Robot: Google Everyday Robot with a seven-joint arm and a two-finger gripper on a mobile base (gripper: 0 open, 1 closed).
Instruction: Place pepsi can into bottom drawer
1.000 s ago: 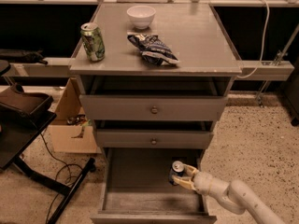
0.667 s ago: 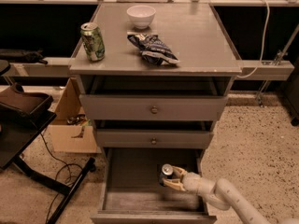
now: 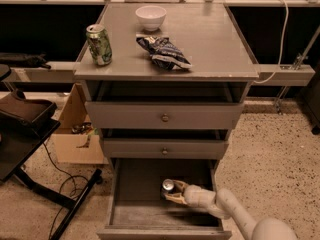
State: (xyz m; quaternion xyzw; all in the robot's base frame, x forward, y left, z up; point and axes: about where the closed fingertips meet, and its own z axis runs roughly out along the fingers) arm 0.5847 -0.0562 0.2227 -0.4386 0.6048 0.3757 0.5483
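Pinching the pepsi can (image 3: 168, 185) between its fingers, the robot's hand (image 3: 173, 192) sits low inside the open bottom drawer (image 3: 135, 204), can near upright, silver top tilted slightly leftward.

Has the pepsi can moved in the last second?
Yes. The pepsi can, gripped by the hand inside the bottom drawer, moved left, away from the drawer's right wall.

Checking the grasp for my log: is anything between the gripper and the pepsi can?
Nothing. In the camera view the gripper, reaching down inside the bottom drawer, is closed directly on the pepsi can, with no gap between them.
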